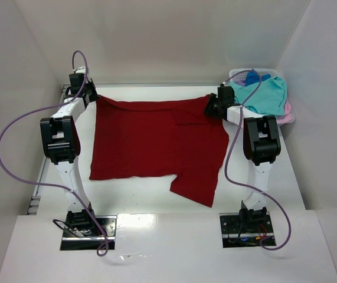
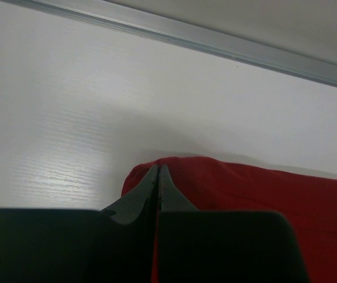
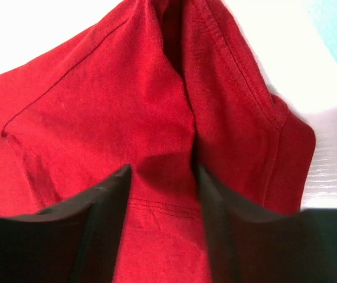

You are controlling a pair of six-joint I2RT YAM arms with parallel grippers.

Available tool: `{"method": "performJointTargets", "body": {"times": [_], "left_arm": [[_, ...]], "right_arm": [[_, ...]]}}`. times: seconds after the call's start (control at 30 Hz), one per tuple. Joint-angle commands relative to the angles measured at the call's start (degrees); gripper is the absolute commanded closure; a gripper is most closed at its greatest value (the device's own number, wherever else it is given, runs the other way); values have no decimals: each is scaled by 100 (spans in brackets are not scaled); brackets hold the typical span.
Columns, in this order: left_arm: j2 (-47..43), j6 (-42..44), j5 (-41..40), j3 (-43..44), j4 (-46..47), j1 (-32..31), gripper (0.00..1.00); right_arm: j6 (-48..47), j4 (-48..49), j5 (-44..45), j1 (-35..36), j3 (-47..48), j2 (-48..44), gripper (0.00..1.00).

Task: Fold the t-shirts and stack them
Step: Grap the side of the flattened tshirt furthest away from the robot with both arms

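**Red shirt spread flat, held at its far-left corner**

One dark red t-shirt (image 1: 150, 141) lies on the table (image 1: 144, 197) between your two arms. Its far edge runs left to right, from gripper to gripper, and the body lies toward the arm bases. Your left gripper (image 2: 158, 171) is pinched closed on the far-left corner. Your right gripper (image 3: 162, 171) sits at the far-right corner, its jaws apart and straddling a raised ridge of cloth, not visibly pinching it. One laundry basket (image 1: 239, 73) stands just beyond your right arm, the nearer arm. It holds three more shirts: one teal shirt (image 1: 265, 94), one pink shirt (image 1: 287, 112) and one blue shirt (image 1: 257, 76).
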Motion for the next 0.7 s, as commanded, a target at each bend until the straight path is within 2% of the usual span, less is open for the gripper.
{"method": "performJointTargets", "body": {"times": [0.0, 0.1, 0.17, 0.2, 0.27, 0.43, 0.67], "left_arm": [[55, 91, 113, -39, 284, 41, 100], [55, 91, 113, -39, 284, 41, 100], [55, 91, 113, -39, 284, 41, 100], [55, 91, 113, -39, 284, 41, 100], [55, 91, 113, -39, 284, 41, 100], [55, 91, 113, -39, 232, 41, 100], [55, 91, 113, 14, 232, 41, 100]], "right_arm": [[-8, -18, 30, -11, -78, -425, 50], [-8, -18, 30, -11, -25, -425, 71], [-8, -18, 30, -11, 80, -425, 81], [-8, -18, 30, -11, 80, -425, 91], [44, -79, 30, -11, 150, -425, 100], [45, -141, 30, -11, 431, -372, 100], [176, -528, 144, -72, 1493, -425, 100]]}}
